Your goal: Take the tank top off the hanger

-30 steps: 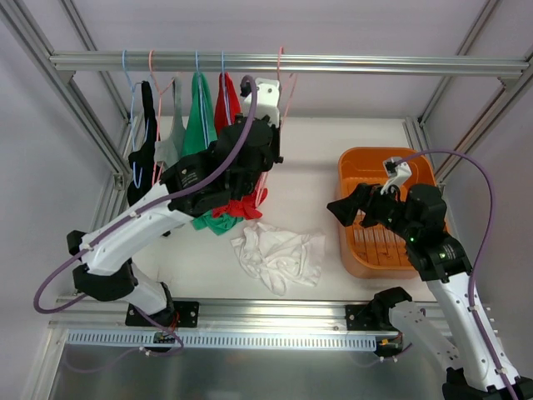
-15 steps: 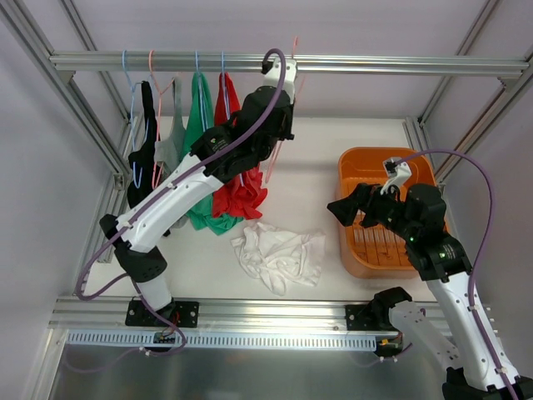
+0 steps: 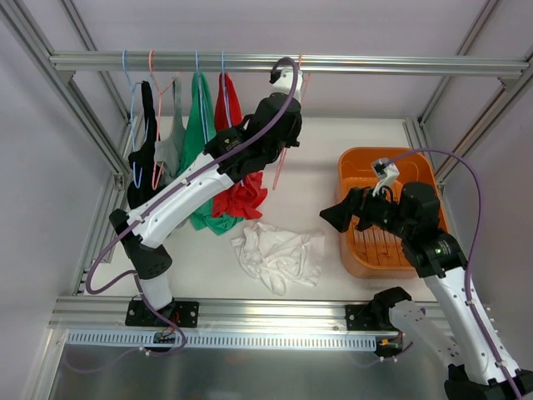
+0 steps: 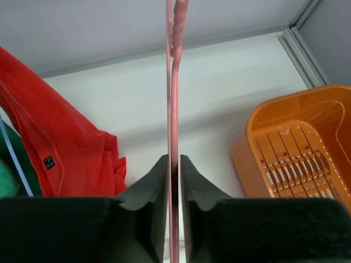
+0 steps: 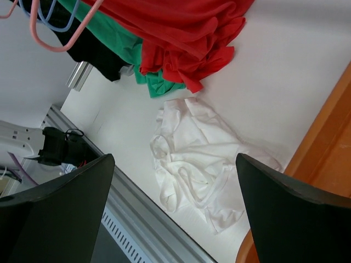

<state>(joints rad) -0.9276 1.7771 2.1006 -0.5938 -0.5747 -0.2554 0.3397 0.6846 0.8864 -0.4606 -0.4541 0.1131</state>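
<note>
The white tank top [image 3: 279, 257] lies crumpled on the table, off any hanger; it also shows in the right wrist view [image 5: 203, 159]. My left gripper [image 3: 286, 93] is raised close to the rail [image 3: 375, 64] and is barely open around a bare pink hanger [image 3: 281, 162], whose wire runs straight up between the jaws in the left wrist view [image 4: 174, 82]. The left gripper [image 4: 174, 161] is starting to loosen its hold on it. My right gripper [image 3: 333, 215] is open and empty, hovering above the table right of the tank top, its jaws wide apart in its own view [image 5: 173, 161].
Red [image 3: 241, 196], green [image 3: 198, 117], grey [image 3: 171, 137] and black [image 3: 143, 142] tops hang on hangers at the rail's left. An orange basket [image 3: 346, 167] stands at the right, under the right arm. Metal frame posts bound the table.
My left arm has moved the pink hanger down and to the right, to the rail. My right gripper has shifted slightly left. The white tank top has not moved.
</note>
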